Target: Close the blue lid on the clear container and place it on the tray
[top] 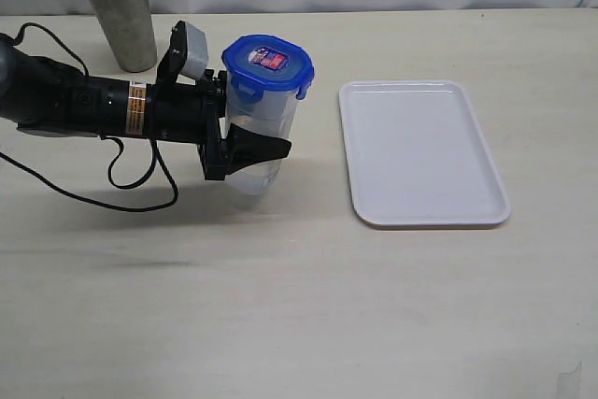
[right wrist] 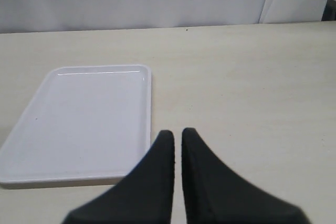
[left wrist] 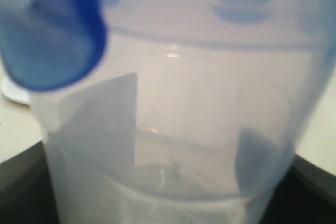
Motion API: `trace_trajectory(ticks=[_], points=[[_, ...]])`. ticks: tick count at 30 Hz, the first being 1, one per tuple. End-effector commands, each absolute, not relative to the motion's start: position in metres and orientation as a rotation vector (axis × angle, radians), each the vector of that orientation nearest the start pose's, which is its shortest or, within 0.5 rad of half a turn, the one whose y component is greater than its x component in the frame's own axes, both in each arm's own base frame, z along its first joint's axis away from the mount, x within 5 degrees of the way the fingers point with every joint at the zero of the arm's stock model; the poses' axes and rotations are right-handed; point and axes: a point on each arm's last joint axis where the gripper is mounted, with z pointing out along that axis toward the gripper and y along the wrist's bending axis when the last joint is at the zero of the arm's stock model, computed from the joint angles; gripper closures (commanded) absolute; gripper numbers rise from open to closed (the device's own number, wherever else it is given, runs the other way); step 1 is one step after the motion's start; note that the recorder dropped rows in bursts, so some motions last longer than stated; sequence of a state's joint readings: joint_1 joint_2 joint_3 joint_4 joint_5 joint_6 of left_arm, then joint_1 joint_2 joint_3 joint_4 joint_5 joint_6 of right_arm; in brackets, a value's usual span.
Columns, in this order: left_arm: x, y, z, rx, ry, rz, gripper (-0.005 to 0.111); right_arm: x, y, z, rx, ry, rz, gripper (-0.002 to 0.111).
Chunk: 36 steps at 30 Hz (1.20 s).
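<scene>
Left gripper (top: 266,135) clamped wide around the clear container (top: 254,167) left of centre, blue lid (top: 266,64) on top, seemingly snapped down, white tray (top: 425,151) apart at centre right, right gripper (right wrist: 177,141) pinched together, holding nothing, near the tray.

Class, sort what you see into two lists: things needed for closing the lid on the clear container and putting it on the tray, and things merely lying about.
Belongs to the job:
- blue lid, sitting on the container
- clear container, gripped by the left claw
- tray
- right claw, shut

Lying about:
- steel cup, standing behind the left arm
</scene>
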<state>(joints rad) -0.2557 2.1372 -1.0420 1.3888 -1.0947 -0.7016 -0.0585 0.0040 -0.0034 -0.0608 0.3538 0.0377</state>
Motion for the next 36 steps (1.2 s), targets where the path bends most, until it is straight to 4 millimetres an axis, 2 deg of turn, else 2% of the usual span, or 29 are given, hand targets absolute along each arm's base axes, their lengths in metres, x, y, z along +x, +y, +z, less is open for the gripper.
trace_trajectory(ticks=[1,6,14,19,24,28,31,36], points=[[0.340,-0.172,0.124,1.196,1.559,-1.050,0.107,0.053,-0.005,0.182,0.072,1.824,-0.058,0.103],[0.341,-0.172,0.124,1.184,1.560,-1.050,0.107,0.053,-0.004,0.182,0.079,1.824,-0.048,0.103],[0.349,-0.172,0.129,1.072,1.558,-1.031,0.107,0.053,-0.004,0.182,0.079,1.824,-0.048,0.103],[0.364,-0.171,0.137,0.945,1.561,-0.938,0.107,0.053,-0.004,0.182,0.079,1.824,-0.048,0.103],[0.375,-0.187,0.128,1.013,1.730,-0.718,0.107,0.053,-0.004,0.182,0.079,1.824,-0.048,0.103],[0.381,-0.206,0.121,1.123,1.862,-0.413,0.107,0.053,-0.004,0.182,0.079,1.824,-0.048,0.103],[0.383,-0.218,0.126,1.183,1.858,-0.301,0.107,0.053,-0.004,0.182,0.079,1.824,-0.048,0.103],[0.386,-0.237,0.139,1.242,1.808,-0.212,0.107,0.053,-0.004,0.182,0.079,1.824,-0.048,0.103]])
